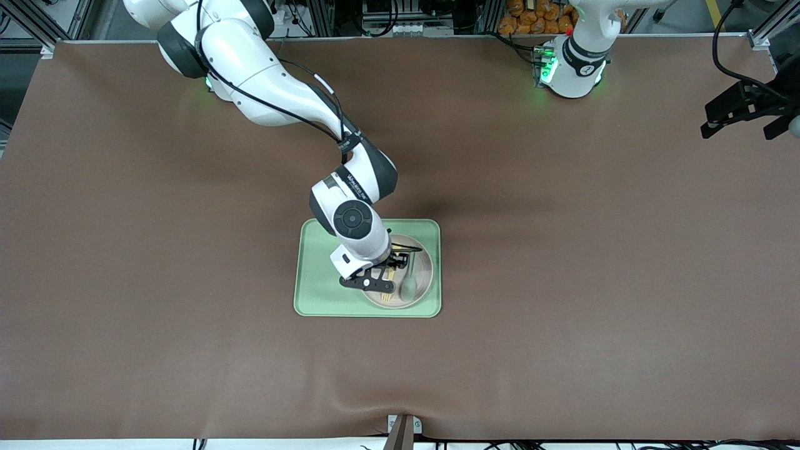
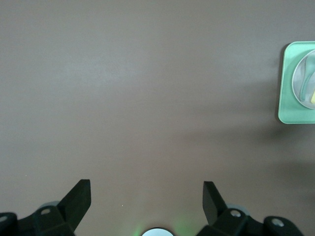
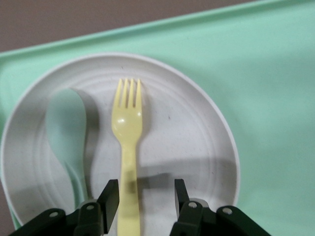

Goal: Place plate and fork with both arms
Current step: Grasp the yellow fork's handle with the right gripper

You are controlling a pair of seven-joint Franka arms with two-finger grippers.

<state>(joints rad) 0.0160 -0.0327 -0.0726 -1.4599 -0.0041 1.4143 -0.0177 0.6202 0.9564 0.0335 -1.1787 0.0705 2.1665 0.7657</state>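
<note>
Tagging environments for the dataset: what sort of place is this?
Probably a robotics lab test cell, not a kitchen. Two white arms are bolted at a table under a brown mat, aluminium framing and cabling run along its edge by their bases, and the only tableware is a tray holding a plate, fork and spoon.

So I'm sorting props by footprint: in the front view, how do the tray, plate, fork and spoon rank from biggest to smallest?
1. Tray, clearly largest.
2. Plate, lying on the tray.
3. Fork and spoon, both lying on the plate: they look about alike, and the right hand hides part of the fork, so I won't rank them.
</note>
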